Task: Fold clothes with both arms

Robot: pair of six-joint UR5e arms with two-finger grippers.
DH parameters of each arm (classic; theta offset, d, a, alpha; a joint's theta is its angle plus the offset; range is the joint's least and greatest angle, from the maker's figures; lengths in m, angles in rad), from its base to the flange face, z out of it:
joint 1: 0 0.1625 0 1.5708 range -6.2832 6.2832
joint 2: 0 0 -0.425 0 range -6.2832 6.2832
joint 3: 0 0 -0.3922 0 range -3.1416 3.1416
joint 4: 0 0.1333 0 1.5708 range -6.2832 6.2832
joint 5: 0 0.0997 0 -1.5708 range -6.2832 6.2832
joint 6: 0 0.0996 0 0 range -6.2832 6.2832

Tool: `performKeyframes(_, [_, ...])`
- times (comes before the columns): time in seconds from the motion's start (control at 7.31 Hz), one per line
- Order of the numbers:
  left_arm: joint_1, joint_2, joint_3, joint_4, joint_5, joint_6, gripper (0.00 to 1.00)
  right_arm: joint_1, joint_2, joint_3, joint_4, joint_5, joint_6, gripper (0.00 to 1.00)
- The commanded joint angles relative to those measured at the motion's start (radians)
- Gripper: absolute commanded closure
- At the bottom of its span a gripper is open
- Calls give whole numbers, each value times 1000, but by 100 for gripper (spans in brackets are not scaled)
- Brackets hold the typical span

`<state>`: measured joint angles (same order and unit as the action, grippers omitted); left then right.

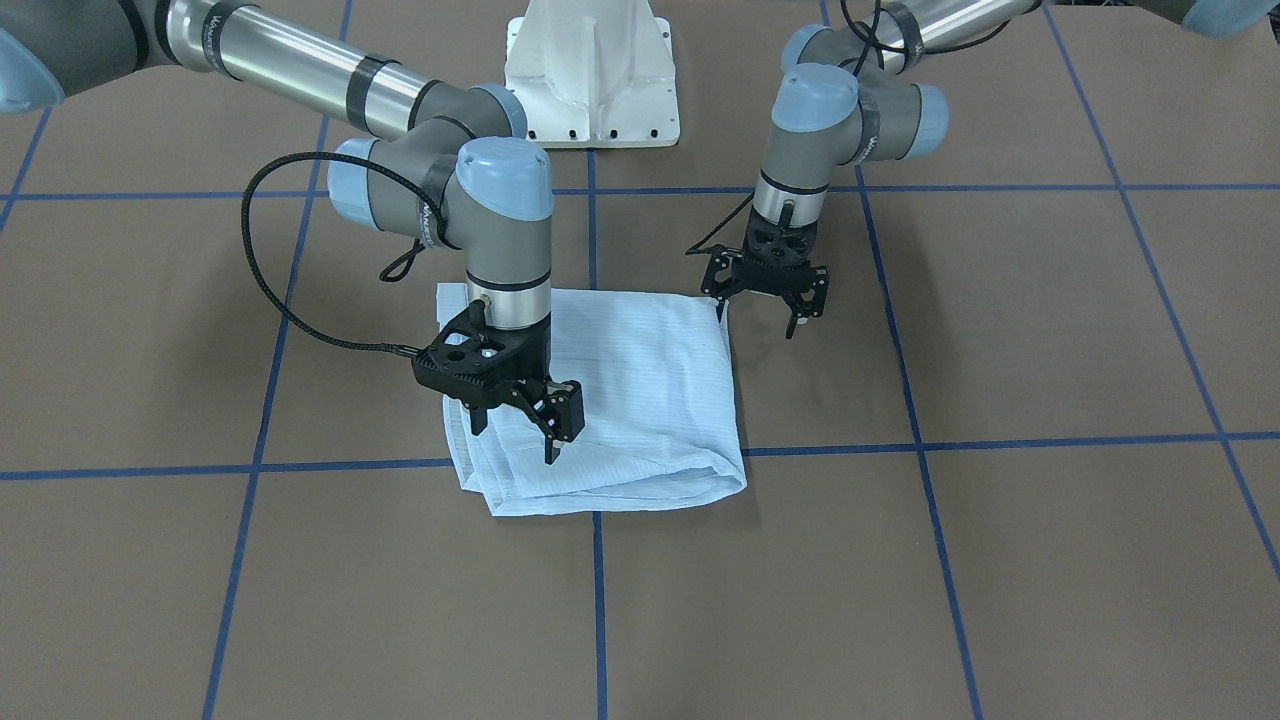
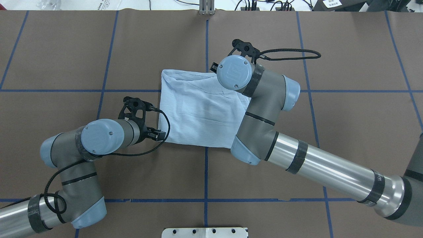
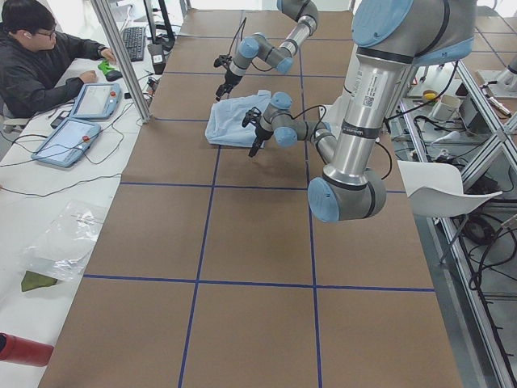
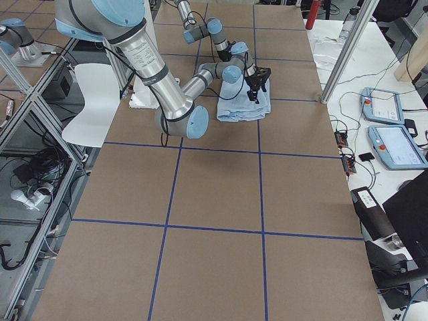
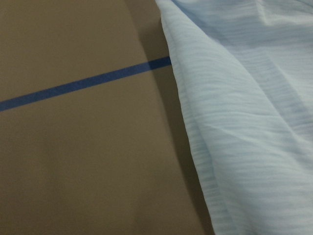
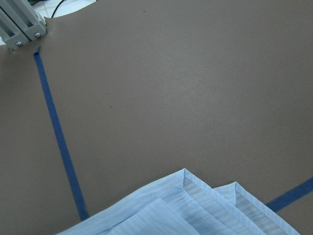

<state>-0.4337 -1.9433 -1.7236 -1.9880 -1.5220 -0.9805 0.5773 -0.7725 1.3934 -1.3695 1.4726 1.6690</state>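
Black fingers of the right end effector (image 1: 517, 428) stood spread, pinching nothing, poised just above the shirt (image 1: 640, 390). The shirt lay directly beneath it as a rough folded square on the desk (image 1: 1000, 560). The left end effector (image 1: 760, 308) was also spread and empty, with the shirt's corner just beside its inner finger and bare desk under the rest of it.

The cloth looked thin and was stacked in several layers below the right end effector. A pinch there could probably catch only the top layer and peel the fold open, or drag the whole bundle askew. Beside the left end effector the edge lay loose. A descent slightly off it would close on desk alone, and a sideways brush could rumple the corner. Uneven lifts by the two would skew any further fold.

From overhead the right arm (image 2: 264, 109) covered its own fingers. Neither wrist view showed fingers, only cloth edges and desk. Whether the left finger touched the cloth could not be told. Collar, buttons and sleeves were out of sight, presumably inside the folds, and the side views were too small to help.
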Motion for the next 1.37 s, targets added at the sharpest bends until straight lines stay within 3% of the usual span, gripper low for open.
performKeyframes(0.0, [6,7,-25,2,3,9,0,1,-1,1,1,0,0,0])
performKeyframes(0.27, [-16,20,-120,53,-4,14,0,1,-1,9,1,3,0,0])
performKeyframes(0.41, [-61,12,-164,95,-42,13,0,1,-36,68,0,12,0,0])
performKeyframes(0.68, [-141,14,-226,97,-189,14,0,-46,-211,333,-67,32,2,0])
performKeyframes(0.82, [-146,14,-228,97,-193,14,0,-124,-232,423,-194,11,18,0])
performKeyframes(0.96, [-146,12,-228,97,-195,14,0,-205,-238,437,-216,-68,58,0])
performKeyframes(1.23, [-146,12,-228,95,-195,14,0,-310,-313,432,-136,-179,109,0])
